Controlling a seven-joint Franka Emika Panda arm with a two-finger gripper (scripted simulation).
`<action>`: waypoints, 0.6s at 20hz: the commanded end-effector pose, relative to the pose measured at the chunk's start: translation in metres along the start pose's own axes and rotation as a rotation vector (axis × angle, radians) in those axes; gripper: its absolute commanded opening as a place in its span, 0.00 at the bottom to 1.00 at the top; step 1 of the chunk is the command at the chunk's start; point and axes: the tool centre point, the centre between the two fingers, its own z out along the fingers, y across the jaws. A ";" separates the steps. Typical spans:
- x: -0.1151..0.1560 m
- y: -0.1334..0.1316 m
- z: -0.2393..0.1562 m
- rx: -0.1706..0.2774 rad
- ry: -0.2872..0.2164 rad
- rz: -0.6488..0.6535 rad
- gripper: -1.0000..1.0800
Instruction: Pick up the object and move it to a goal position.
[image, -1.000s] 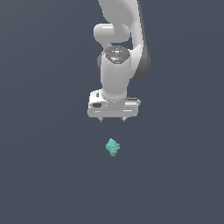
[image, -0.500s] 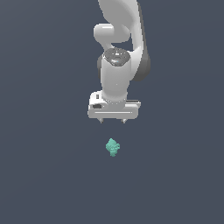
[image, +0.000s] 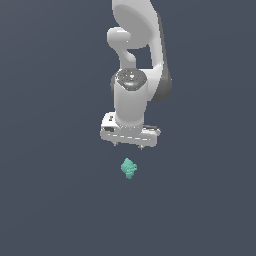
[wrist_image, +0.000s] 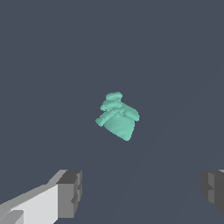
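The scene holds only a plain dark grey floor (image: 50, 200), the white arm (image: 135, 60) and the object (image: 129, 169); no container of any kind shows in either view.

The object is a small teal-green lump, ridged and knobbly on one side and tapering to a smooth blunt point on the other. It lies alone on the floor, near the middle of the exterior view, with bare grey all round it and no edge or corner of the floor in sight to place it by.

The gripper (image: 129, 146) hangs above the object with its fingers pointing down, clear of it and not touching. In the exterior view the object sits just below the gap between the two short fingertips, close to midway. The wrist view agrees: the object (wrist_image: 117, 116) shows between the two grey finger pads (wrist_image: 70, 193), well apart from both.

The jaws stand wide, the gap between them much broader than the object, and they hold nothing.
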 end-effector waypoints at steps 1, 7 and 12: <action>0.007 -0.001 0.009 0.003 -0.005 0.064 0.96; 0.024 -0.004 0.034 0.009 -0.017 0.241 0.96; 0.035 -0.005 0.052 0.011 -0.025 0.358 0.96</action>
